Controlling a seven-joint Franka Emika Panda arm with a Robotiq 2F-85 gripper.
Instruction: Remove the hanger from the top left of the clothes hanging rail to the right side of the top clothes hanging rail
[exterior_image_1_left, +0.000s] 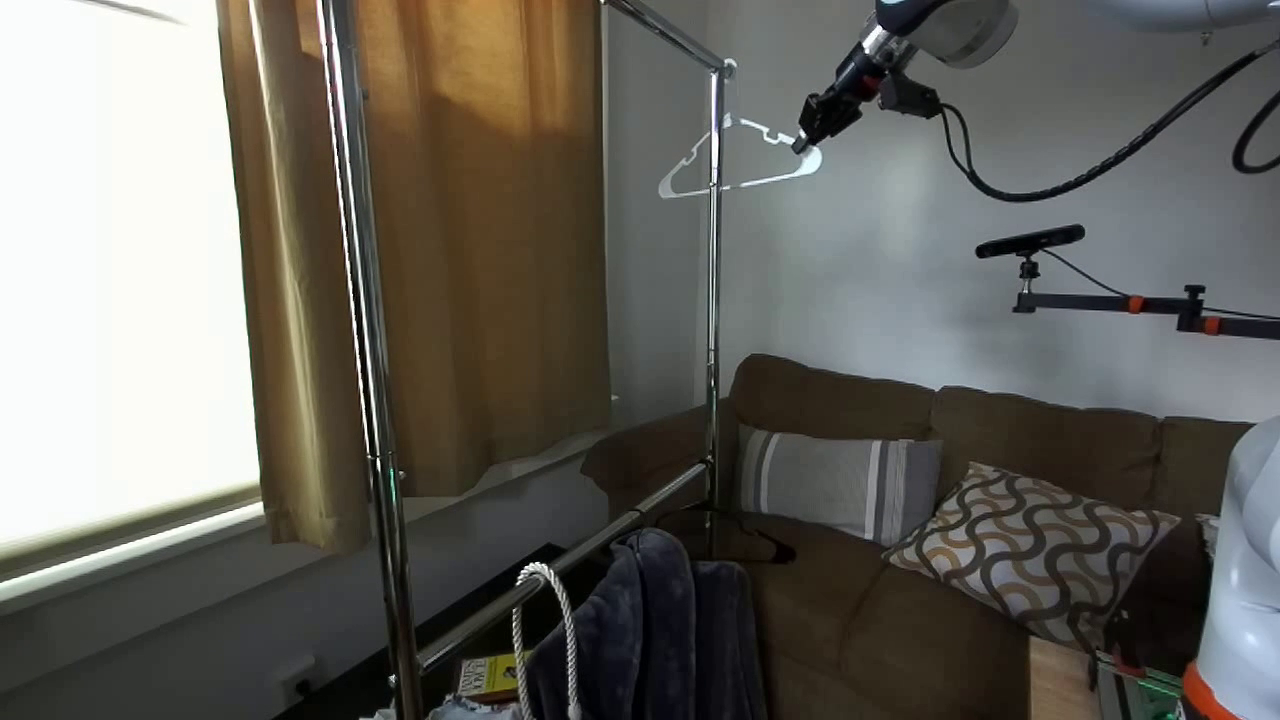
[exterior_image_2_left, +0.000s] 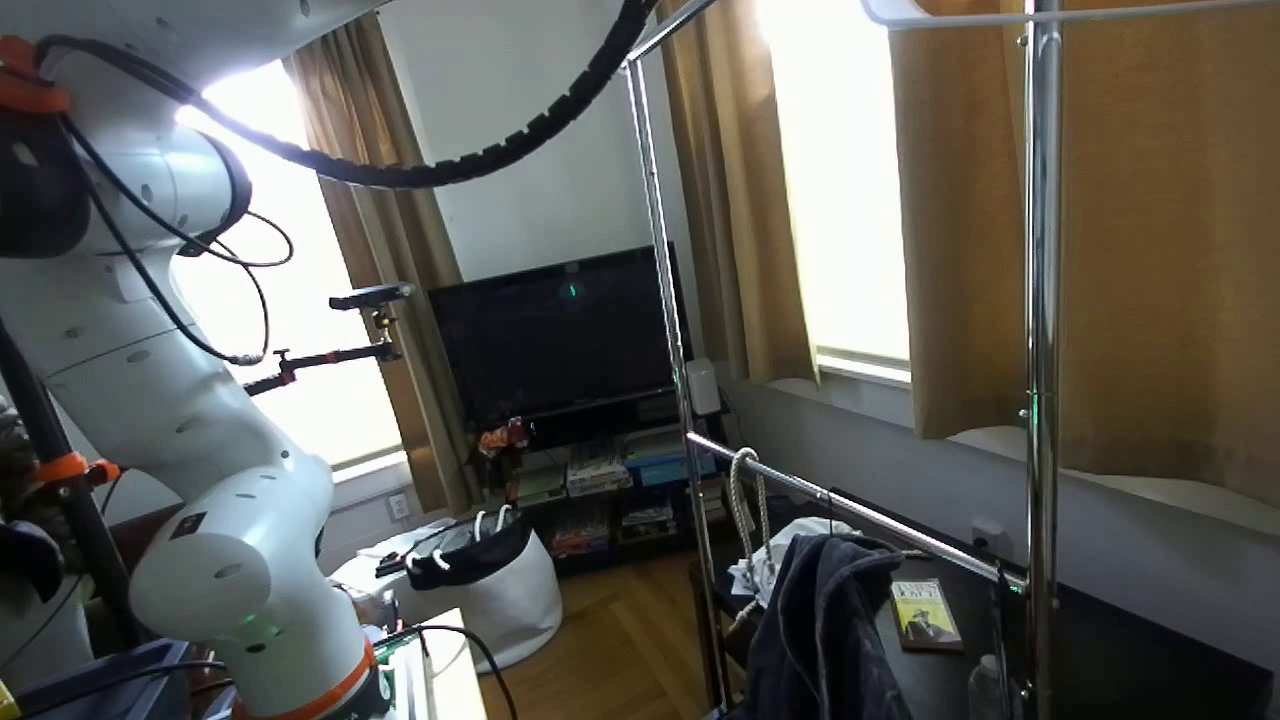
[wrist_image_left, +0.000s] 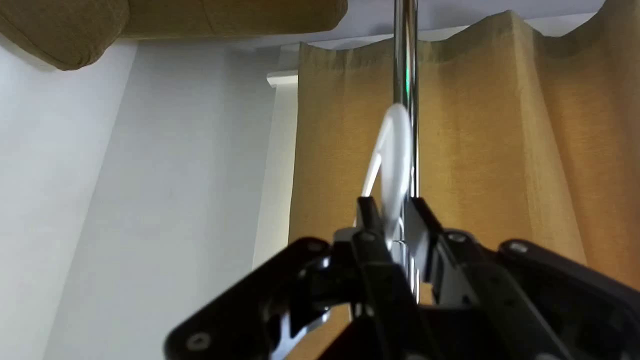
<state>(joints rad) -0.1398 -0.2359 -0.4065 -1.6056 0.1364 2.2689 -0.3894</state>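
A white plastic hanger hangs at the far end of the chrome top rail, beside the corner post, in an exterior view. Its hook is near the rail's end. Part of a white hanger shows at the top edge in an exterior view. My gripper is at the hanger's near shoulder. In the wrist view the hanger's end stands between the two fingers of my gripper. The fingers are apart, with a gap visible between the hanger and the right finger. The hook is hidden in the wrist view.
The upright post stands close behind the hanger. The lower rail carries a dark garment, a rope loop and a dark hanger. A brown sofa and curtains are nearby.
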